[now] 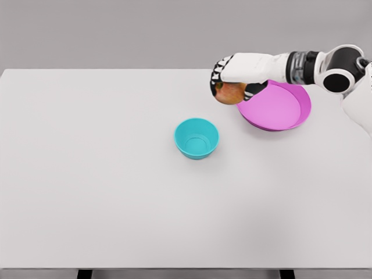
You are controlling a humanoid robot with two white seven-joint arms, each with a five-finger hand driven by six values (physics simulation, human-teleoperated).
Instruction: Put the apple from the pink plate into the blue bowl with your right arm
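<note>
Apple lifted off the plate, on its way to the bowl.

On the table point(87, 174), the blue bowl point(196, 138) is sitting empty. Just beyond it, the right hand point(228, 78) is gripping the apple point(230, 93) in the air beside the left rim of the pink plate point(276, 107). Carrying across and releasing are judged left.

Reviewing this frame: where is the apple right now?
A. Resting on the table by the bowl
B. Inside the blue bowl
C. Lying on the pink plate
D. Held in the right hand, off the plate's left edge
D: the right hand is curled over the apple, which shows just left of the pink plate and not yet over the empty blue bowl.
</note>
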